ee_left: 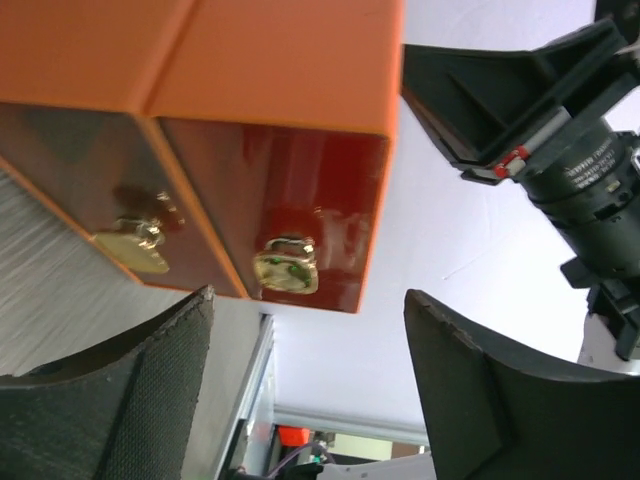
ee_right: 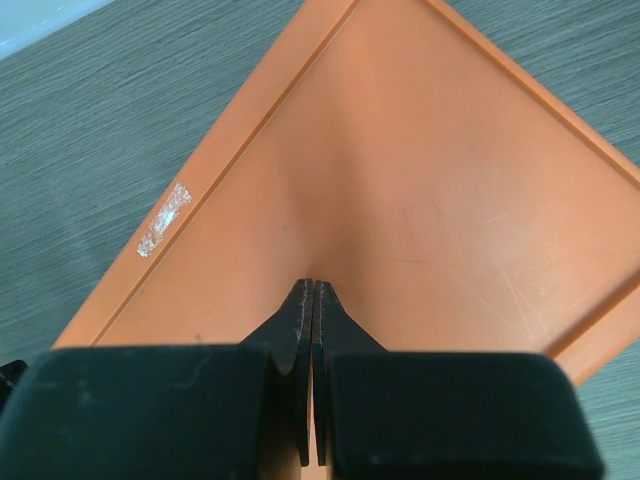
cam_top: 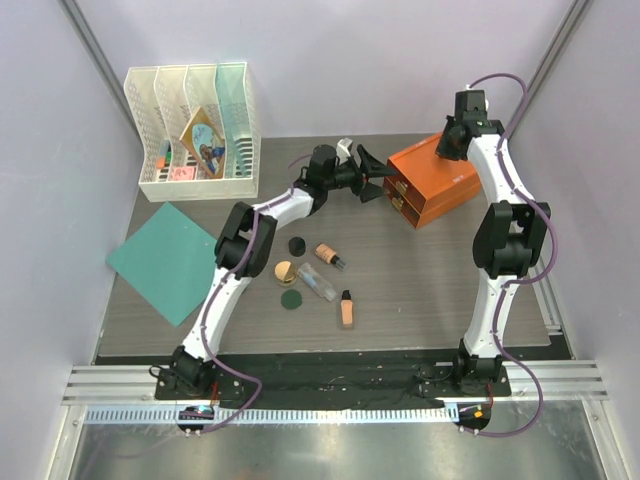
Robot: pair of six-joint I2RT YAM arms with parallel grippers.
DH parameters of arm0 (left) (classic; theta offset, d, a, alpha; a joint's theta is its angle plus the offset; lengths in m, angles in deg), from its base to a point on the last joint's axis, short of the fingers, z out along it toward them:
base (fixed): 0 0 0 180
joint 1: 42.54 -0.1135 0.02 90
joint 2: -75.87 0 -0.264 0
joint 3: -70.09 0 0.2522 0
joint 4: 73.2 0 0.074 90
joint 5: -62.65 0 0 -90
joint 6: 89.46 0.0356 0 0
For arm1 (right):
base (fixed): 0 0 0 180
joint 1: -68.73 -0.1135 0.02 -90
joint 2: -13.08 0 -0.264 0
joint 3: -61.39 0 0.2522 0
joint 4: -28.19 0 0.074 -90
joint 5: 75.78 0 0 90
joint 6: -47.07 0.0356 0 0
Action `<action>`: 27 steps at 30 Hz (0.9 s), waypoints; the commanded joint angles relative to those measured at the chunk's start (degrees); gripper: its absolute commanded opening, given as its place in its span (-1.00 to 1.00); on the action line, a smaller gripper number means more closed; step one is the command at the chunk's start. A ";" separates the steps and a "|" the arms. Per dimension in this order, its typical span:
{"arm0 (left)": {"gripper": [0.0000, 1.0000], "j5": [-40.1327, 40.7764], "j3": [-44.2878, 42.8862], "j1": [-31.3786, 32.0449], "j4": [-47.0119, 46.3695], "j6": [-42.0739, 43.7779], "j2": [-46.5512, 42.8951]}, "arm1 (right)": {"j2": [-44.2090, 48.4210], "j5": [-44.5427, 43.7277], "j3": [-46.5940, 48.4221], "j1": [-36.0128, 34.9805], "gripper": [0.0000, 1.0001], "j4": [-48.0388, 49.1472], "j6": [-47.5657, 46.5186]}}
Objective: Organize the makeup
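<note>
Between lilac walls [cam_top: 330, 60], on the grey wood-grain table [cam_top: 430, 290], the left gripper [cam_top: 371, 174] gapes empty beside the glossy orange drawer box [cam_top: 432, 172], the right gripper [ee_right: 315, 288] pinched closed on nothing.

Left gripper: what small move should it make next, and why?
Probably ease the left gripper forward and shut it on the gold knob straight ahead of its open jaws: the drawer box is closed, and the right gripper, shut, seems to steady its top.
</note>
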 commanded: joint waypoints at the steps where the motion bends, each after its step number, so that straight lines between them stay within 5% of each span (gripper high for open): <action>1: 0.39 -0.32 -4.50 0.64 -6.30 -3.48 1.48 | -2.15 2.36 -2.76 -0.36 -0.98 -4.31 0.33; 3: 0.25 -0.05 -5.98 1.34 -4.91 -3.30 2.27 | -2.15 1.92 -2.68 -0.45 -0.98 -4.31 0.24; 20: 0.16 0.83 -12.40 2.75 -3.31 -4.88 9.04 | -4.17 3.15 -2.41 -0.36 -0.98 -4.05 0.68; 27: -0.10 0.66 -16.89 3.63 -3.14 -5.76 11.94 | -4.87 3.41 -2.06 -0.36 -0.98 -4.05 0.59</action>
